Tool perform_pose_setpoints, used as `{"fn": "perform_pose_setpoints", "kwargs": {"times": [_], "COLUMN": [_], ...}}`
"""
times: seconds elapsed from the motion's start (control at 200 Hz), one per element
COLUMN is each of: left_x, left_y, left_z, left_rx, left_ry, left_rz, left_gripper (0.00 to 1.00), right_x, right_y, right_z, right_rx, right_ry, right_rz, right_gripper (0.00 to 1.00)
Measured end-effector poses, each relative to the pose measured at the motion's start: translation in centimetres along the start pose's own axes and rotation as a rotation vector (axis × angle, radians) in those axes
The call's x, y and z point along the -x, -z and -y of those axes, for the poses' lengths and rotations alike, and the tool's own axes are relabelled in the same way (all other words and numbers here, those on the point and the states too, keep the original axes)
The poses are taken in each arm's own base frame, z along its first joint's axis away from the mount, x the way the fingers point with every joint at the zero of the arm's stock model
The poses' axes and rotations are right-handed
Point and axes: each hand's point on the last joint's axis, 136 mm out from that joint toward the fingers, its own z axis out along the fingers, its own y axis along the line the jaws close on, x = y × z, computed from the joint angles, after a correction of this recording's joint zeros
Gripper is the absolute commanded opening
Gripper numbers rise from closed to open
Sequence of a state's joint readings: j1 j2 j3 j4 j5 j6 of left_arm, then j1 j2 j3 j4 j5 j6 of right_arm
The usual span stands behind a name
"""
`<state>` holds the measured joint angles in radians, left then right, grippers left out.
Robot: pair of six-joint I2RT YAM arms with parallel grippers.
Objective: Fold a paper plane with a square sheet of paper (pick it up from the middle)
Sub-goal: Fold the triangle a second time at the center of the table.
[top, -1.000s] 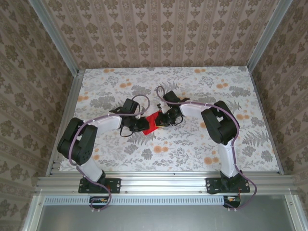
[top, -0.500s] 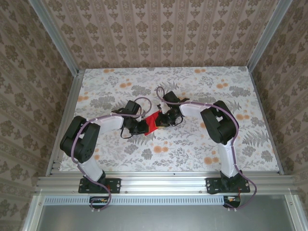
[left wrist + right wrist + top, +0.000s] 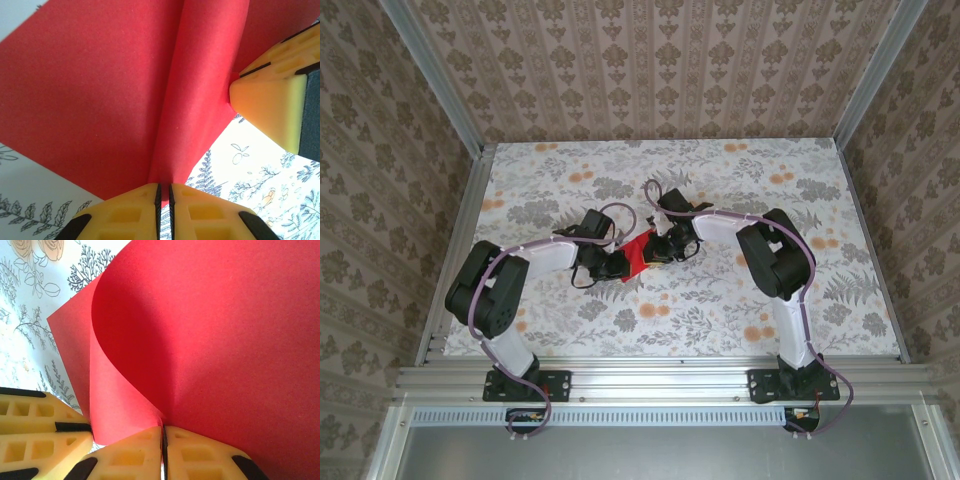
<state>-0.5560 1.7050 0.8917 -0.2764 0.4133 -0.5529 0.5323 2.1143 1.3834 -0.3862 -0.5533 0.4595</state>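
Floral worktop [image 3: 750,300] lies under me, with the square sheet of paper [image 3: 638,250] near its centre, bowed up between my arms. My left end effector [image 3: 164,194] is pinched on the sheet's creased edge from 8 o'clock. The right end effector [image 3: 162,437] is clamped on it from 3 o'clock, probably to keep the fold taut. Since a second ago my left arm has barely moved.

Two grippers (left gripper [image 3: 164,194], right gripper [image 3: 162,441]), one square sheet of paper [image 3: 95,90]

Floral tabletop [image 3: 720,305], patterned walls [image 3: 660,70]
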Motion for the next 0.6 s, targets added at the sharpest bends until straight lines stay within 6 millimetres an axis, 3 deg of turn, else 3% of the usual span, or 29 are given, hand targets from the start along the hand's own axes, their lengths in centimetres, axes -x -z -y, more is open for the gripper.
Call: {"fn": "perform_pose_setpoints", "kwargs": {"times": [0.6], "left_x": [-0.13], "left_y": [-0.43], "left_z": [0.22], "left_rx": [0.004], "left_ry": [0.019], "left_rz": [-0.011], "left_gripper": [0.12], "right_x": [0.37], "right_y": [0.08], "right_z": [-0.83], "right_rx": [0.063], "right_ry": [-0.058], "right_rz": [0.010], "right_gripper": [0.38]}}
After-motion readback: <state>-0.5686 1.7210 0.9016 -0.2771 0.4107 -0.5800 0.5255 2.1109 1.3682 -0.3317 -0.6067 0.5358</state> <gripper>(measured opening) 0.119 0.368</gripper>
